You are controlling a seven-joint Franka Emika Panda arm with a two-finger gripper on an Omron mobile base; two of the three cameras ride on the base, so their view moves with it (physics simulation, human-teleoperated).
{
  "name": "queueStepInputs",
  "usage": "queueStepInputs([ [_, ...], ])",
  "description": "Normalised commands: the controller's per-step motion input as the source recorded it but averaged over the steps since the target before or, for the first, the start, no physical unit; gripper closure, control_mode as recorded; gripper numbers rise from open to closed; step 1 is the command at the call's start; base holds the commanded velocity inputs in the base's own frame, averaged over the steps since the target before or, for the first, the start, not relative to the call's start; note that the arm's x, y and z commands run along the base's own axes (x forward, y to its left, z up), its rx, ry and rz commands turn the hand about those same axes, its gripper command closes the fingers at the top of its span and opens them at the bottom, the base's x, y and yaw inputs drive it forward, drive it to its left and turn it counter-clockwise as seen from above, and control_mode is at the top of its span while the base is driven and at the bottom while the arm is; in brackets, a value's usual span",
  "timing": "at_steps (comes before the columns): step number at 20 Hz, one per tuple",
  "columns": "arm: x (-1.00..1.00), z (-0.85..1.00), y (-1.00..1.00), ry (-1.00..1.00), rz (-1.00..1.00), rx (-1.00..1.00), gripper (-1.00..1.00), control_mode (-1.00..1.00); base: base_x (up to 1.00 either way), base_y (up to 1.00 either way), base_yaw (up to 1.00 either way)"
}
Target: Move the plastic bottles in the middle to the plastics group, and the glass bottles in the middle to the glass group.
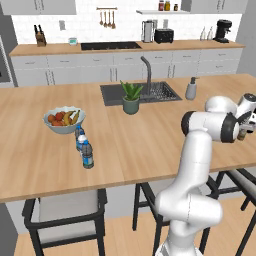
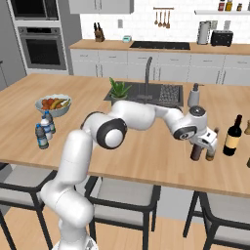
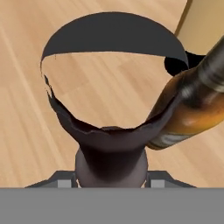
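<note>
My gripper [image 2: 199, 141] is at the right end of the island, shut on a slim dark brown glass bottle [image 2: 196, 150] that stands on the counter or just above it. In the hand view its neck [image 3: 111, 159] sits between my fingertips. A second brown glass bottle [image 2: 211, 151] stands right beside it, seen leaning across the right of the hand view [image 3: 192, 109]. The big dark wine bottle [image 2: 233, 135] stands a little further right. Far left, by the fruit bowl, the plastic water bottles [image 1: 83, 145] stand together, among them a greyish one with a blue cap [image 1: 87, 155].
A fruit bowl [image 1: 64, 121] sits behind the plastic bottles. A potted plant [image 1: 131, 98], the sink [image 1: 140, 93] and a soap dispenser [image 2: 194, 95] line the island's far side. A wooden shaker [image 2: 247, 127] is at the right edge. Stools stand under the near edge.
</note>
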Motion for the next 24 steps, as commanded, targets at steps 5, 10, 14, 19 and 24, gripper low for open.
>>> queueStepInputs([
  [5,0.00,-0.23,-0.16,-0.02,0.00,-0.02,1.00,-1.00,0.00,0.00,0.00],
  [10,0.00,-0.11,-0.01,-0.08,0.00,-0.03,1.00,-1.00,0.00,0.00,0.00],
  [14,-0.25,0.00,0.01,-0.11,0.01,-0.02,1.00,-1.00,0.00,0.00,0.00],
  [19,-0.19,0.00,0.01,-0.09,0.01,-0.09,1.00,-1.00,0.00,0.00,0.00],
  [24,-0.01,0.00,0.17,0.00,0.00,-0.11,1.00,-1.00,0.00,0.00,0.00],
])
